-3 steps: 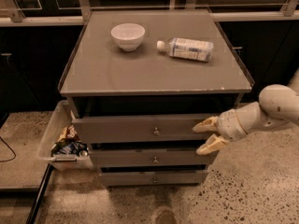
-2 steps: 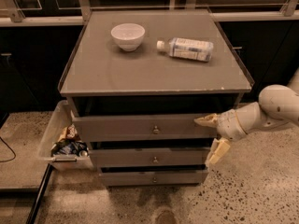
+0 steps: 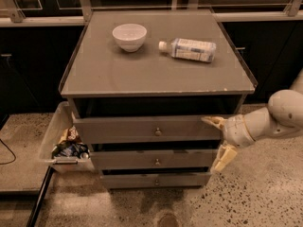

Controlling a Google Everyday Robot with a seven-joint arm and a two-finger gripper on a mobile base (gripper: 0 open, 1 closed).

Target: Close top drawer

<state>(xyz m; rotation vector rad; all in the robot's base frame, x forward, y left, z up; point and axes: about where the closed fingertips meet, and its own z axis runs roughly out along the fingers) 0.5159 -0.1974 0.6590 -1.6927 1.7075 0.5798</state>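
The top drawer (image 3: pixel 142 129) is a wide grey front with a small round knob (image 3: pixel 157 132) at its centre. It stands pulled out a little from the grey cabinet, with a dark gap above it. My gripper (image 3: pixel 218 140) is at the drawer's right end, in front of the cabinet's right corner. Its cream fingers are spread open, one fingertip (image 3: pixel 211 121) at the drawer front's top right corner and the other fingertip (image 3: pixel 221 161) lower, by the second drawer. It holds nothing.
Two narrower drawer fronts (image 3: pixel 154 159) sit below the top one. A white bowl (image 3: pixel 129 36) and a lying plastic bottle (image 3: pixel 188 48) are on the cabinet top. A clear bin (image 3: pixel 59 137) of packets stands on the floor at the cabinet's left. Speckled floor lies in front.
The gripper has shifted slightly right and closer to the drawer's right end, and its fingers have spread wider apart. The drawer has not visibly moved.
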